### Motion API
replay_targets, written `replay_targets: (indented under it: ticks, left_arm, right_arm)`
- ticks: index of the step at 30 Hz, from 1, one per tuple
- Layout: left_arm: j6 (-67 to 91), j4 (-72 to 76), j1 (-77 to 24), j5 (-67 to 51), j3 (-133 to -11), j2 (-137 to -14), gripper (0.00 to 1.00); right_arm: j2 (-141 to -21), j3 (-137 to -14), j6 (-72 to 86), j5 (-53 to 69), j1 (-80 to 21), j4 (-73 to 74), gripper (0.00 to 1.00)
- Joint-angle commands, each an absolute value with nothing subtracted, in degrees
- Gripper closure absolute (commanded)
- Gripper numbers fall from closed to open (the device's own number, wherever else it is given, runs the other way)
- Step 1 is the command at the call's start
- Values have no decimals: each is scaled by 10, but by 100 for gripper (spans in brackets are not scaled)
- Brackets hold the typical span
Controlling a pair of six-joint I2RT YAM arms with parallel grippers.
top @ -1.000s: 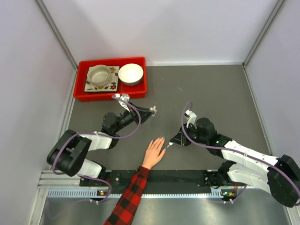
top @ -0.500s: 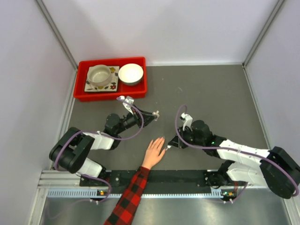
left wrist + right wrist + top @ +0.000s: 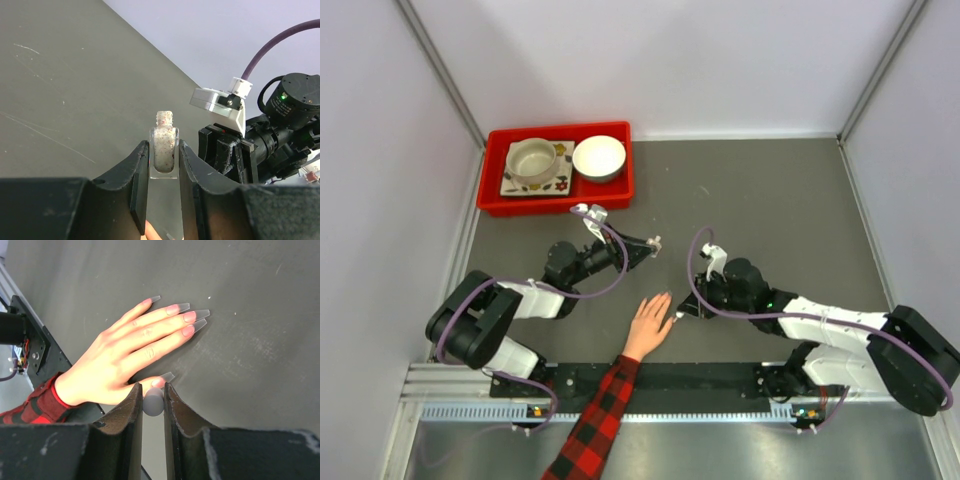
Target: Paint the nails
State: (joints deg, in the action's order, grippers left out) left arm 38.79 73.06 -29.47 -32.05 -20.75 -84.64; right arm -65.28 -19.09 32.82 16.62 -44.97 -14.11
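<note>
Just off the thumb, the right hand [image 3: 152,390] is clamped on a grey round-ended stem [image 3: 153,402], by the look of it the polish brush, though its bristles are hidden. It sits beside a human hand [image 3: 120,360] that lies flat and palm down on the grey counter [image 3: 260,365], with a red-and-black plaid sleeve [image 3: 35,400] at the wrist. The thumbnail [image 3: 167,376] lies right at the tips of the robot's fingers, its long axis slanting away from them in line with the thumb. Whether brush and nail touch cannot be told.

The other four nails [image 3: 192,315], long, pale and squared off, lie side by side at the front end of the human hand, a short way beyond the thumb and brush, all pointing away from the sleeve.

Out past those fingertips and apart from them, the left hand [image 3: 645,242] is shut on a small uncapped glass bottle [image 3: 164,135], held upright with a whitish fill.

The right hand is much the nearer of the two. The next stroke probably belongs on the thumbnail, drawn along its length from cuticle to tip. The four longer nails would then call for a reach past the thumb tip.
</note>
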Motion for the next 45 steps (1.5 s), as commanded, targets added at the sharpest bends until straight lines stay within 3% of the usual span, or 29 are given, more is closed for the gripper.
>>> replay_targets:
  ticks: [1, 45]
  left_arm:
    - [375, 893, -298, -327, -228, -831, 100]
    - [368, 877, -297, -328, -233, -824, 100]
  right_arm:
    - [-658, -203, 313, 158, -459, -165, 100]
    - [-696, -235, 305, 180, -459, -174, 100]
